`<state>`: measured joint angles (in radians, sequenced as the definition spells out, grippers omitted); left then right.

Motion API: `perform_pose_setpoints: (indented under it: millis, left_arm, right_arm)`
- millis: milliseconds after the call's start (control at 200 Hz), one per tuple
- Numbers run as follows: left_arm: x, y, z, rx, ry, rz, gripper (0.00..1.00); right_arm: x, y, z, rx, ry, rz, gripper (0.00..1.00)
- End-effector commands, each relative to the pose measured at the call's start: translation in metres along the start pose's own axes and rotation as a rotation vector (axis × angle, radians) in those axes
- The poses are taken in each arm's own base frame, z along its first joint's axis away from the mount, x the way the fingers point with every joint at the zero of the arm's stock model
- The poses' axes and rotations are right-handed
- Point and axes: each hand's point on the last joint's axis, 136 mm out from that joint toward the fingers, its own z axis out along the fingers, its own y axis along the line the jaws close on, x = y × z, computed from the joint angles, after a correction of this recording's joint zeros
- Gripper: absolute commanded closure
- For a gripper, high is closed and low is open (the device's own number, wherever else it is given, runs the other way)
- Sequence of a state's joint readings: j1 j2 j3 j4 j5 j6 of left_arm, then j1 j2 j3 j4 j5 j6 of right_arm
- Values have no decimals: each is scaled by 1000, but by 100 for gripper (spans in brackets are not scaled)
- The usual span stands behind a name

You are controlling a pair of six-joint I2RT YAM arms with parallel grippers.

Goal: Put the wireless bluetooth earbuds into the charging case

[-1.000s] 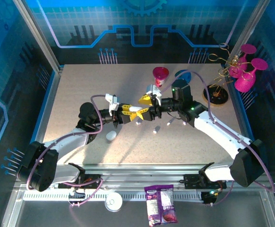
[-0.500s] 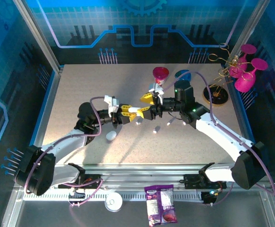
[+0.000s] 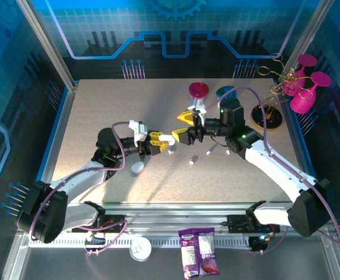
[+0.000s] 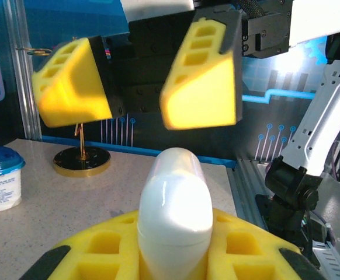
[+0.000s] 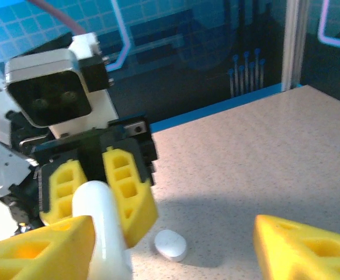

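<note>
Above the middle of the table (image 3: 100,105), the left gripper (image 3: 163,139) is clamped on a white case (image 4: 173,210). Its yellow fingers (image 4: 103,251) press both sides of the lower half, and the rounded end sticks out past the tips. The case looks closed, with a thin seam across it.

Facing it tip to tip, the right gripper (image 3: 180,125) stands wide open. From the left wrist its two yellow fingers (image 4: 202,76) hang well apart, just beyond the end of the held case, with nothing between them. I cannot tell whether either finger touches the case; in that view there is a gap.

Cases: two. One is held, and the second case (image 5: 171,245) lies flat on the table below the left arm.

Earbuds (image 3: 191,160): I count four small white pieces loose on the table, near the grippers on the side towards the arm bases. Three lie in a rough row under the right arm. The fourth, just under the left gripper, is faint and hard to make out. All are outside both cases.

Along the far edge of the table:
- one pink cup (image 3: 198,90)
- one blue-lidded tub (image 4: 0,178)
- one gold wire stand (image 3: 269,116) on a dark round base
- two pink glasses (image 3: 304,87) at the right

On the rail in front of the arm bases:
- one snack bag (image 3: 198,251)
- one white disc (image 3: 139,249)
</note>
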<state>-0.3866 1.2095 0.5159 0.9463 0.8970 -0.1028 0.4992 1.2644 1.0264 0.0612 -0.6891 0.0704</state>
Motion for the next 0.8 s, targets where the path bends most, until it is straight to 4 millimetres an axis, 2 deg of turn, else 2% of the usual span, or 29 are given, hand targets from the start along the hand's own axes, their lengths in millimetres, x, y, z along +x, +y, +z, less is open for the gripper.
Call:
perform_pose_setpoints:
  millis: [0,175,260,325,445,520,600,795]
  left_arm:
    - [-8,15,-5,-148,-27,176,100]
    - [0,61,-7,-447,58,459,100]
    - [-4,73,-3,-510,34,553,100]
    - [-4,78,4,-548,32,622,100]
    - [-5,86,14,-657,39,795,100]
    - [-6,89,18,-733,32,908,100]
    - [1,92,28,-760,92,1004,100]
    - [5,85,42,-764,139,1099,100]
  right_arm:
    - [-13,-12,-10,97,-28,72,20]
    - [-14,-38,-15,278,-32,396,17]
    - [-5,-48,-15,331,-45,604,21]
    - [2,-53,-14,356,-47,754,28]
    - [13,-55,-9,351,-26,923,33]
    - [19,-55,-4,324,-4,984,34]
    - [25,-56,-1,315,14,1024,36]
    - [35,-64,3,317,25,1079,44]
